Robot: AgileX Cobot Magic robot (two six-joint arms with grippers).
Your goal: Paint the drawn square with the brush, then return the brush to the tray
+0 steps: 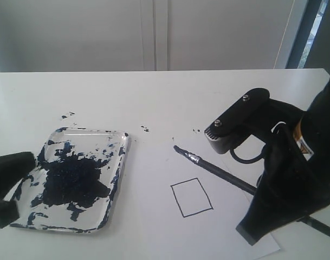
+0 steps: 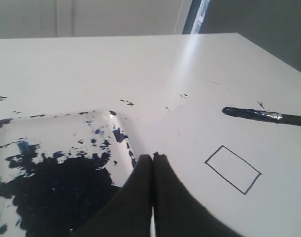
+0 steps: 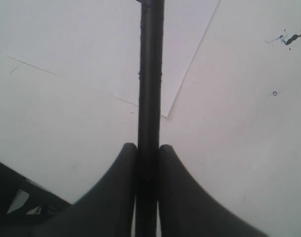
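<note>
The brush (image 1: 219, 170) slants across the white paper (image 1: 154, 216), and its dark tip lies beyond the far left corner of the drawn square (image 1: 191, 197). The square's inside is white. My right gripper (image 1: 265, 197) is shut on the brush's black handle (image 3: 150, 74), seen clamped between both fingers (image 3: 148, 148). The tray (image 1: 124, 149), blotched with dark blue paint, sits to the left of the paper. My left gripper (image 1: 13, 181) hangs in the air near the tray, shut with nothing in it (image 2: 153, 157). The left wrist view also shows the square (image 2: 233, 169) and the brush tip (image 2: 239, 112).
Small dark paint specks (image 1: 145, 129) dot the white table beyond the tray and the paper. A corner of the paper (image 3: 162, 111) lies under the handle. The table's far edge meets a pale wall (image 1: 154, 32).
</note>
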